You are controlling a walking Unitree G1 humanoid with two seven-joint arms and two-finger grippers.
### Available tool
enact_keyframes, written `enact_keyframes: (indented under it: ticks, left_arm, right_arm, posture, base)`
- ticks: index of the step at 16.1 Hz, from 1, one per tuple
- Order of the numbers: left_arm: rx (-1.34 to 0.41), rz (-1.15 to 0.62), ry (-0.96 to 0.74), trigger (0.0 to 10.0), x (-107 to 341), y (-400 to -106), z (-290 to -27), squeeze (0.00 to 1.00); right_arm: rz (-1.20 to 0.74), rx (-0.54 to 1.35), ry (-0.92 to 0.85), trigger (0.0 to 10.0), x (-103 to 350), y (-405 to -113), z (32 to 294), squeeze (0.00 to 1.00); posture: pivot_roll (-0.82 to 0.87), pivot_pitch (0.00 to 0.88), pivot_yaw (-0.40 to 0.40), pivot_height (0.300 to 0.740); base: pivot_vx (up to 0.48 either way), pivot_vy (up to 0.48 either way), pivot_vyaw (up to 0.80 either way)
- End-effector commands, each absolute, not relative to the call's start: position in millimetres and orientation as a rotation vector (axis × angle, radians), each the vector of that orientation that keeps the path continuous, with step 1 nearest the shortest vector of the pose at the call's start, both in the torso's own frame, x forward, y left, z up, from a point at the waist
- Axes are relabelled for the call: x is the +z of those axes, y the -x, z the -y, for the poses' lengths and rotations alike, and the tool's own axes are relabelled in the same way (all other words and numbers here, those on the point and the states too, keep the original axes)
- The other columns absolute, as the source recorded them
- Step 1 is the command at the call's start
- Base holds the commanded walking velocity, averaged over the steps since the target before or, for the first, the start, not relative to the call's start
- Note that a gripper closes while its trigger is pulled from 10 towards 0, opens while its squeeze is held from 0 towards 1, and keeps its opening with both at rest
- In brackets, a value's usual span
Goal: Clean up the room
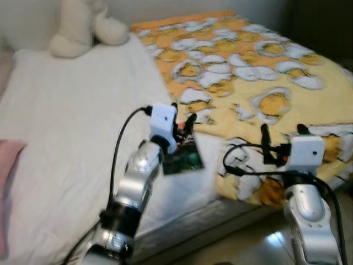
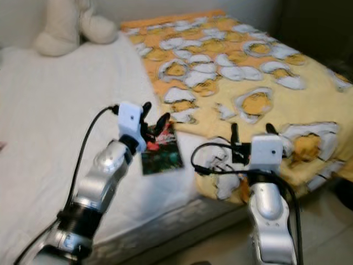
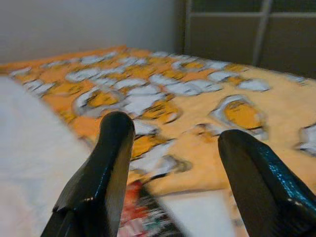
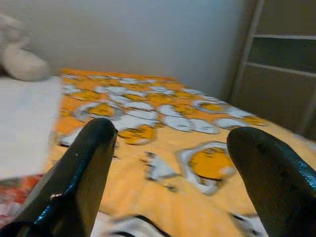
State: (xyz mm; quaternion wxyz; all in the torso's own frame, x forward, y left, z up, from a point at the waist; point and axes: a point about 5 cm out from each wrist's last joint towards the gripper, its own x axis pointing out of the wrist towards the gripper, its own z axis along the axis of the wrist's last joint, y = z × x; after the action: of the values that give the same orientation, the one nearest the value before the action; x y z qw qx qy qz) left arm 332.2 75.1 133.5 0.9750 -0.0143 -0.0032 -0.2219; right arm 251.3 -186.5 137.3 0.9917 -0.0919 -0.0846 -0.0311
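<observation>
Left eye view: left pincer (image 1: 183, 117) gapes empty over the book (image 1: 183, 157) near the blanket (image 1: 259, 72) edge.

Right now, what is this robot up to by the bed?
The robot stands at the edge of a bed with both arms held out over it. Its left gripper, fingers open, hovers just above a small dark book or card lying on the white sheet, seemingly about to pick it up. Its right gripper, also open, is held over the yellow patterned blanket. A cream stuffed toy sits at the far end.
</observation>
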Motion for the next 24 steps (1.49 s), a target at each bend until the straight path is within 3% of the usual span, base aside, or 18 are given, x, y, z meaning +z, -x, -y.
enact_keyframes:
  ticks: [1, 6, 9, 10, 11, 13, 19, 24]
  left_arm:
    - [-0.461, -0.055, 0.052, 10.0, 126, -336, -73, 0.0]
    - [-0.392, -0.289, 0.215, 10.0, 101, -359, -61, 0.0]
    - [-0.357, -0.383, 0.266, 10.0, 83, -355, -57, 0.0]
    - [-0.357, -0.392, 0.275, 10.0, 81, -354, -56, 0.0]
    - [-0.37, -0.421, 0.321, 10.0, 73, -348, -48, 0.0]
    - [-0.362, -0.446, 0.381, 10.0, 67, -344, -44, 0.0]
    - [-0.213, -0.328, 0.15, 10.0, 72, -351, -63, 0.0]
    - [-0.23, -0.35, 0.344, 10.0, 68, -347, -55, 0.0]
  right_arm:
    - [0.166, -0.084, 0.196, 10.0, 138, -248, 194, 0.0]
    - [0.139, -0.059, 0.217, 10.0, 138, -236, 192, 0.0]
    - [0.079, -0.058, 0.231, 10.0, 133, -213, 196, 0.0]
    - [0.07, -0.058, 0.232, 10.0, 133, -210, 197, 0.0]
    - [0.037, -0.052, 0.247, 10.0, 134, -190, 196, 0.0]
    - [0.008, -0.055, 0.264, 10.0, 136, -177, 198, 0.0]
    - [-0.073, -0.048, 0.274, 10.0, 138, -150, 197, 0.0]
    - [-0.17, -0.024, 0.164, 10.0, 122, -129, 203, 0.0]
  posture:
    - [-0.27, 0.0, 0.067, 0.736]
    - [-0.31, 0.067, 0.033, 0.736]
    - [-0.34, 0.172, 0.013, 0.736]
    - [-0.34, 0.172, 0.013, 0.736]
    - [-0.38, 0.27, -0.002, 0.736]
    - [-0.41, 0.311, -0.016, 0.736]
    - [-0.43, 0.345, -0.041, 0.736]
    - [-0.42, 0.337, -0.049, 0.736]
  base:
    - [0.0, 0.0, 0.0]
    - [0.0, 0.0, 0.0]
    - [0.0, 0.0, 0.0]
    - [0.0, 0.0, 0.0]
    - [0.0, 0.0, 0.0]
    - [0.0, 0.0, 0.0]
    - [0.0, 0.0, 0.0]
    - [0.0, 0.0, 0.0]
